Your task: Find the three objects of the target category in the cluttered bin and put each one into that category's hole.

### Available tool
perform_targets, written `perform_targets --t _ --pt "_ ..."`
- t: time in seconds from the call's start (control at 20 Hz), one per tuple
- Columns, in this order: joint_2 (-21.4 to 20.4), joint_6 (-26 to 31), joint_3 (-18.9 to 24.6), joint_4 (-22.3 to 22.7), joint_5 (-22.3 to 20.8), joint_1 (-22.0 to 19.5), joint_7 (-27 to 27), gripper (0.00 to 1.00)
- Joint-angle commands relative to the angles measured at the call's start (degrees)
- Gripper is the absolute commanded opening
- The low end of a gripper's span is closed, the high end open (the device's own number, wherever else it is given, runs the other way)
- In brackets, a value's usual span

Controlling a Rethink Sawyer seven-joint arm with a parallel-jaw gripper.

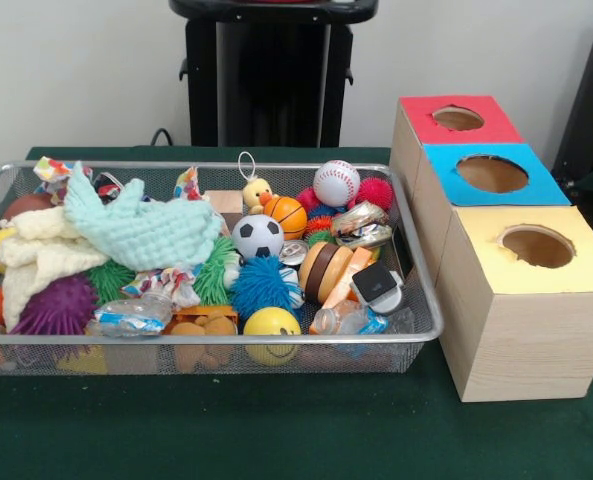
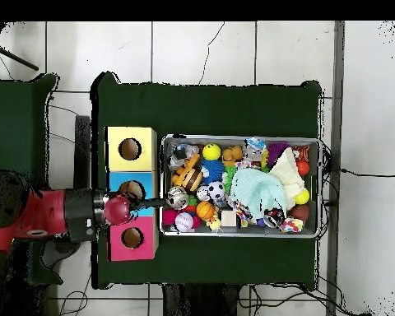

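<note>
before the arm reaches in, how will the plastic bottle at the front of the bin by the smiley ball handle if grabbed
The bottle looks thin-walled and see-through, so it is probably very light and would likely crumple under a firm squeeze. It lies on its side against the bin's front rim beside the yellow smiley ball, so a push could roll it.

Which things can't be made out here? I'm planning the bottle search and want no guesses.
1. Third bottle: the front view shows only two bottles, by the bin's near wall; any other may be hidden under the cloth or clutter.
2. The gripper: overhead view, too small and dark to tell open or shut; front view, out of frame.
3. The boxes: insides dark past the holes, both views.
</note>
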Motion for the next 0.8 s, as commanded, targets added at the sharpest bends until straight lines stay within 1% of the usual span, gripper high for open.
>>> perform_targets --t 0.05,0.15,0.25,0.35,0.45,0.55,0.6,0.65,0.8 --pt "-15.4 5.8 -6.8 3.0 -3.8 0.6 -10.0 0.0" --pt "-18.0 5.3 -7.7 1.1 -4.6 -0.2 -14.7 0.0" --pt "-21.0 4.3 -7.0 0.2 -4.3 -1.4 -18.6 0.0" --pt "-24.5 3.0 -4.7 -0.3 -3.0 -3.3 -23.2 0.0" --pt "-28.1 1.5 -1.5 -0.4 -0.9 -6.1 -26.5 0.0" --pt "-30.8 1.3 0.3 -0.4 0.1 -8.5 -28.8 0.0" --pt "-32.7 0.5 2.3 0.4 1.4 -10.1 -30.3 0.0" --pt "-33.7 0.4 3.5 1.0 2.4 -11.1 -30.1 0.0" --pt "-36.8 1.5 4.4 3.2 2.0 -12.2 -33.3 0.0"
